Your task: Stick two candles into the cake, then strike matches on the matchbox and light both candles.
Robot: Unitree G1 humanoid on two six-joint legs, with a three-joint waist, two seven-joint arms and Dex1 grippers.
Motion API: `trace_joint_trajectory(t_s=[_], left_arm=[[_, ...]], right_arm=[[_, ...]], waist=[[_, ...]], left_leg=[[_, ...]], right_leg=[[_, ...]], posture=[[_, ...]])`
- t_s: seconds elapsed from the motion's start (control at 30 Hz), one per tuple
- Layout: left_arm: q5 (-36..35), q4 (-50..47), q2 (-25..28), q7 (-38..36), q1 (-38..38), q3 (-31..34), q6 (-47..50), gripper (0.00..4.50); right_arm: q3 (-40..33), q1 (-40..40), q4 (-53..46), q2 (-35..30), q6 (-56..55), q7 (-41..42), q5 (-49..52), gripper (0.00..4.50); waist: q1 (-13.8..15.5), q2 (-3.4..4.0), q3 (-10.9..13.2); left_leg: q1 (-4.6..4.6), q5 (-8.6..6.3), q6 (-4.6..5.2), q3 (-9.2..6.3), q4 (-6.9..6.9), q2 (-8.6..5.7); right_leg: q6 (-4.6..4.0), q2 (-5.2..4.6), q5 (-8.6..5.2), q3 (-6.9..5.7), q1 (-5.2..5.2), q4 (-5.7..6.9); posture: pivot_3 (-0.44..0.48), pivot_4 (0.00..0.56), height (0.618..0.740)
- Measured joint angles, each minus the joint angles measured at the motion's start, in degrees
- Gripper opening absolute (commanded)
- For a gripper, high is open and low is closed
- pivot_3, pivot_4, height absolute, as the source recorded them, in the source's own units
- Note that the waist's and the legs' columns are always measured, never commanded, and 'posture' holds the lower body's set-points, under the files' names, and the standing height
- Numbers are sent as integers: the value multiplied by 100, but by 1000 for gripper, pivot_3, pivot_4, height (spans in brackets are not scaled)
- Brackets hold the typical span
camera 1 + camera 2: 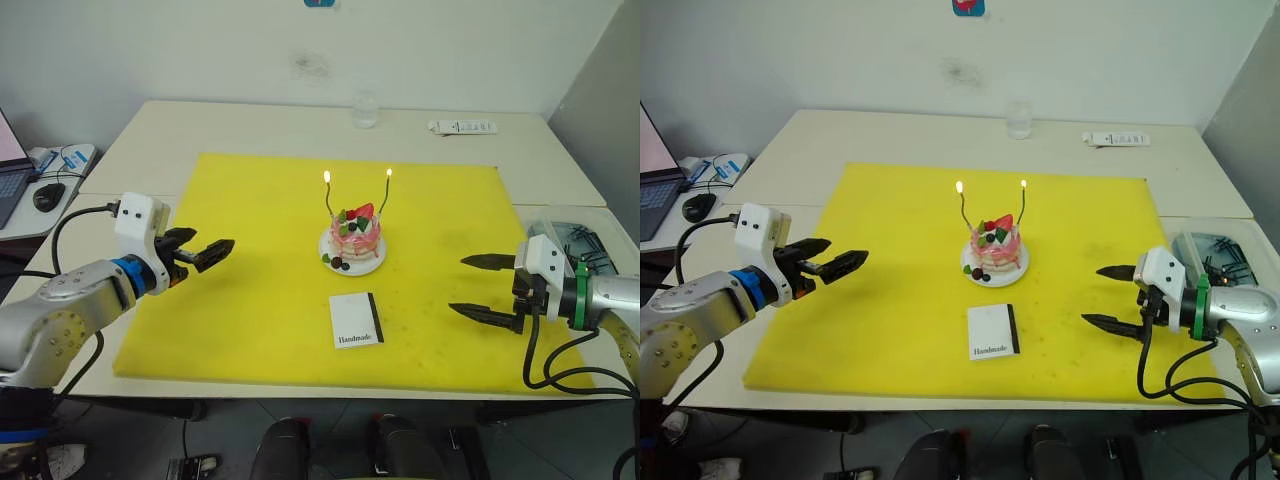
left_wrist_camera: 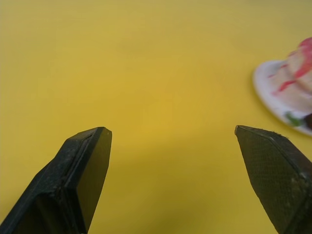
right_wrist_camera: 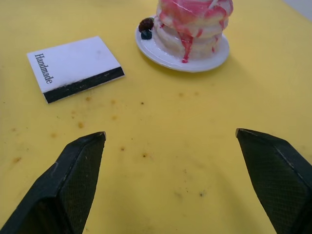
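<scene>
The pink-and-white cake point(image 1: 355, 238) stands on its white plate point(image 1: 330, 258) in the middle of the yellow mat point(image 1: 250, 320). Two thin candles point(image 1: 331, 200) point(image 1: 385, 195) rise from its top, each with a small flame at the tip. In front of the cake lies the flat white matchbox point(image 1: 356, 320), black strip to the right. My left gripper point(image 1: 212, 244) hovers open over the mat, well left of the cake, with nothing in it. My right gripper point(image 1: 456, 285) is open and empty to the right of the matchbox. The matches are out of view.
A clear glass point(image 1: 365, 110) and a white remote point(image 1: 462, 127) sit at the table's far edge. A clear bin point(image 1: 575, 235) with dark items stands at the right. On a side desk to the left are a laptop point(image 1: 10, 180) and a mouse point(image 1: 48, 195).
</scene>
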Motion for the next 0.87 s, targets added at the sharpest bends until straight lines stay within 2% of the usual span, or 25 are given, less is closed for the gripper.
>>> trace_joint_trajectory(t_s=[0.1, 0.23, 0.37, 0.5, 0.67, 0.87], left_arm=[[747, 300, -696, -143, -184, -80, -498, 4479], [1430, 631, -1161, -154, -553, -112, -795, 4479], [2224, 906, -1722, 6, -845, -121, -1253, 4479], [2843, 1343, -2067, 146, -1117, -172, -1472, 4479], [2822, 1537, -2525, -298, -1351, -162, -1491, 4479], [2685, 1526, -2655, -611, -1516, 30, -1182, 4479]], right_arm=[[-359, 500, -335, 37, 70, -228, 66, 4500], [-847, 1343, -889, 224, 250, -614, 119, 4500], [-1412, 2440, -1549, 817, 355, -1286, 94, 4500], [-1602, 3091, -1967, 1319, 401, -1848, 26, 4500], [-1633, 3433, -2308, 1589, 422, -2239, 8, 4500], [-1596, 3412, -2361, 1626, 473, -2447, 5, 4500]], waist=[[66, -2, 0], [137, -8, 0], [151, -7, -3], [124, -7, -3], [93, -10, -5], [51, -11, -6]], left_leg=[[-29, 0, 1, -15, 4, 3], [-38, 0, 1, -20, 7, 12], [-34, 0, 1, -39, 13, 11], [-26, 1, 1, -31, 18, 10], [-11, 2, 3, -1, 26, 5], [-8, 4, 6, -2, 23, 7]], right_leg=[[34, 0, 16, -3, -11, -2], [52, 18, 10, -6, -14, 4], [74, 21, 0, -5, -9, 11], [94, 25, 14, -9, -8, 15], [111, 25, 35, 2, -2, 14], [109, 27, 38, 2, -2, 13]], posture=[[0, 150, 740], [0, 150, 740], [0, 150, 740], [0, 150, 740], [0, 150, 740], [0, 150, 740]])
